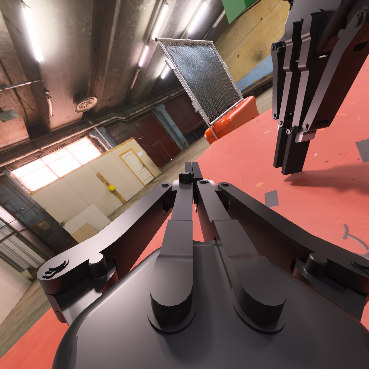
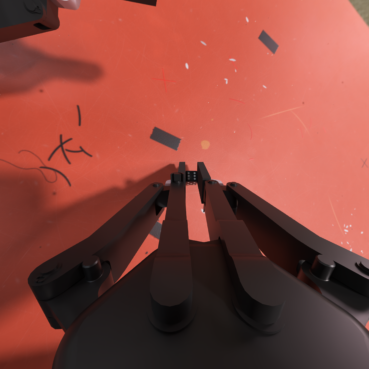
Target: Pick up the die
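A small black die [image 2: 191, 177] with white pips sits between the fingers of my right gripper [image 2: 191, 165], which is shut on it just above the red table [image 2: 259, 119]. The same right gripper shows in the left wrist view [image 1: 289, 167] at the upper right, pointing down over the table; the die is hidden there. My left gripper [image 1: 193, 166] is shut and empty, its fingertips pressed together, held over the table's edge [image 1: 199, 157]. Part of the left gripper's body shows at the top left of the right wrist view [image 2: 26, 18].
The table carries grey tape patches [image 2: 165, 138], black scribbles [image 2: 63, 149], white flecks and an orange spot [image 2: 205, 144]. Beyond the table stand a wire-mesh panel [image 1: 203, 79] on an orange base [image 1: 229, 121] and hall walls with a door [image 1: 137, 165].
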`<action>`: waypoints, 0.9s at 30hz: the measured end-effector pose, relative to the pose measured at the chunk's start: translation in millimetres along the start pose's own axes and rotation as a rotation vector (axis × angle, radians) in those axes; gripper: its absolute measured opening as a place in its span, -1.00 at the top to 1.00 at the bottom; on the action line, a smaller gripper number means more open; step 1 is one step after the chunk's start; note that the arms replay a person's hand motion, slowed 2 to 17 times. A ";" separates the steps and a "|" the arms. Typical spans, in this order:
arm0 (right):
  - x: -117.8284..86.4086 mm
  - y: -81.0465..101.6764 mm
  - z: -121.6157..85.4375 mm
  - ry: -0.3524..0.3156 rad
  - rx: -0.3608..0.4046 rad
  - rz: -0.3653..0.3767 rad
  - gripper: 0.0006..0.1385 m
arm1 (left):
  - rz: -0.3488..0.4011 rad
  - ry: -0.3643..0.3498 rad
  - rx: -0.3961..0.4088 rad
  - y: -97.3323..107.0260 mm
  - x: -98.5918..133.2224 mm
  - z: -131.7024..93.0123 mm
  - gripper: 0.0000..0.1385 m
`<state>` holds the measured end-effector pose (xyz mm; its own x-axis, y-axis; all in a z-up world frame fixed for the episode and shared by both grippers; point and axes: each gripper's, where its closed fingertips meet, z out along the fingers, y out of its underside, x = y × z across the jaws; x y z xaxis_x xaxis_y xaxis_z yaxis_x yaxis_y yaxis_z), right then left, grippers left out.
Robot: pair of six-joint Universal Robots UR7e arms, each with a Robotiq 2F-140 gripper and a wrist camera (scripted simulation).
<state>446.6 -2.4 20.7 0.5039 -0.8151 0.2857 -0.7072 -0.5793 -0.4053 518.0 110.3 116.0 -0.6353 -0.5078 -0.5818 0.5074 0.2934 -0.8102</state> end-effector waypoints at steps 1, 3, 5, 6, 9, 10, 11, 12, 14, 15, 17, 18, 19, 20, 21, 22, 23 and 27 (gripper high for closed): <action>1.7 -1.2 0.1 0.013 0.010 0.000 0.78 | -0.003 0.001 0.001 -0.2 0.0 0.1 0.99; 3.0 -3.6 0.0 0.030 0.031 0.004 0.78 | -0.009 0.002 0.005 -0.8 0.0 0.1 0.99; 3.3 -6.2 -0.7 0.039 0.056 0.016 0.78 | -0.014 0.002 0.008 -1.3 -0.1 0.1 0.99; 4.3 -7.7 -1.5 0.043 0.071 0.028 0.78 | -0.016 0.003 0.009 -1.4 0.0 0.0 0.99; 7.2 -11.2 -4.1 0.049 0.120 0.077 0.78 | -0.020 0.004 0.012 -1.9 0.2 -0.1 0.99; 7.8 -12.1 -4.9 0.047 0.137 0.096 0.78 | -0.021 0.005 0.013 -2.1 0.3 -0.1 0.99; 8.5 -13.0 -5.8 0.042 0.153 0.116 0.78 | -0.022 0.005 0.014 -2.3 0.4 -0.1 0.99; 8.9 -13.8 -6.6 0.035 0.167 0.135 0.78 | -0.023 0.005 0.016 -2.5 0.5 -0.1 0.99; 7.6 -15.0 -8.0 0.010 0.188 0.170 0.78 | -0.025 0.005 0.018 -3.1 0.6 0.0 0.99; 6.9 -14.7 -8.5 -0.002 0.192 0.188 0.78 | -0.027 0.006 0.020 -3.5 0.7 0.0 0.99; 6.4 -13.2 -9.3 -0.021 0.190 0.225 0.78 | -0.032 0.007 0.024 -4.4 1.2 0.2 0.99; 7.8 -12.2 -9.8 -0.022 0.186 0.243 0.78 | -0.034 0.009 0.026 -4.8 1.7 0.3 0.99; 9.8 -11.4 -10.4 -0.019 0.182 0.260 0.78 | -0.037 0.010 0.028 -5.3 2.2 0.5 0.99; 11.5 -11.0 -11.2 -0.016 0.179 0.277 0.78 | -0.039 0.012 0.030 -5.7 2.6 0.7 0.99; 12.9 -10.7 -12.0 -0.014 0.177 0.292 0.78 | -0.041 0.014 0.031 -6.1 3.2 0.8 0.99; 13.9 -10.7 -12.9 -0.013 0.176 0.307 0.78 | -0.042 0.016 0.032 -6.4 3.7 1.0 0.99; 14.2 -11.1 -13.8 -0.015 0.177 0.323 0.78 | -0.042 0.018 0.033 -6.7 4.1 1.2 0.99; 11.7 -13.4 -17.0 -0.042 0.183 0.376 0.78 | -0.041 0.024 0.036 -8.1 6.3 1.8 0.99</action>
<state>453.5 -4.2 44.3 0.2498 -0.9668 0.0547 -0.7479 -0.2285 -0.6232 510.9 103.3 119.1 -0.6696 -0.4991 -0.5501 0.5009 0.2434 -0.8306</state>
